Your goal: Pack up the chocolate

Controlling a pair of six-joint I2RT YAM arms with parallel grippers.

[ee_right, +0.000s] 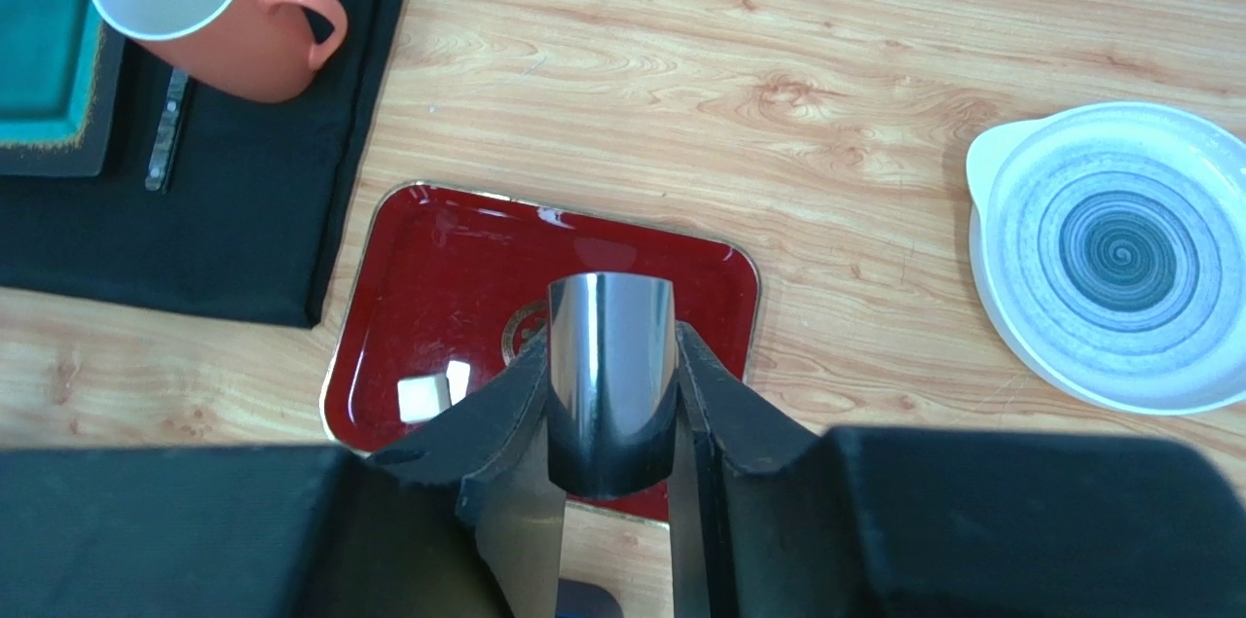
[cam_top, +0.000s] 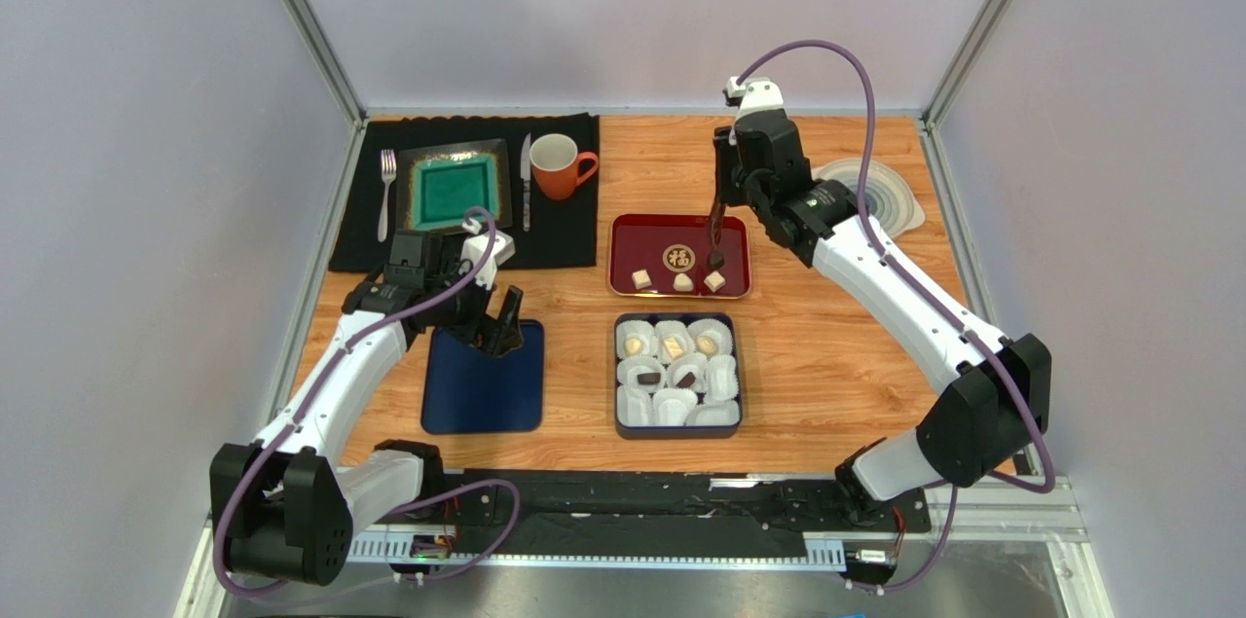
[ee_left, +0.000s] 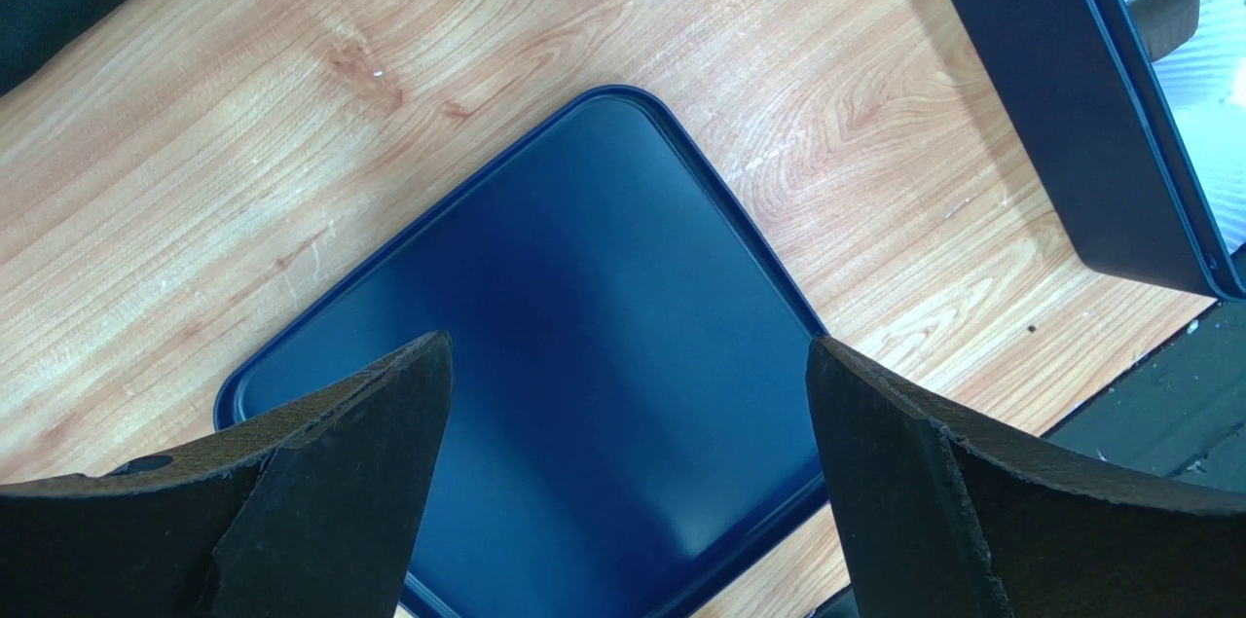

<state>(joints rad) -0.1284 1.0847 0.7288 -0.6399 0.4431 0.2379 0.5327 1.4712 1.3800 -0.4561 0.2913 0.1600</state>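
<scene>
A robot test booth — plain grey walls point(cam_top: 629, 5) on metal posts point(cam_top: 300, 12) rise behind the right gripper point(ee_right: 612, 407), wooden table point(cam_top: 834, 385) beneath it.

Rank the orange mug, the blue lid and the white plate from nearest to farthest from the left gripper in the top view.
1. Blue lid, directly under the left gripper.
2. Orange mug, farther back on the black cloth.
3. White plate, at the far right.
</scene>
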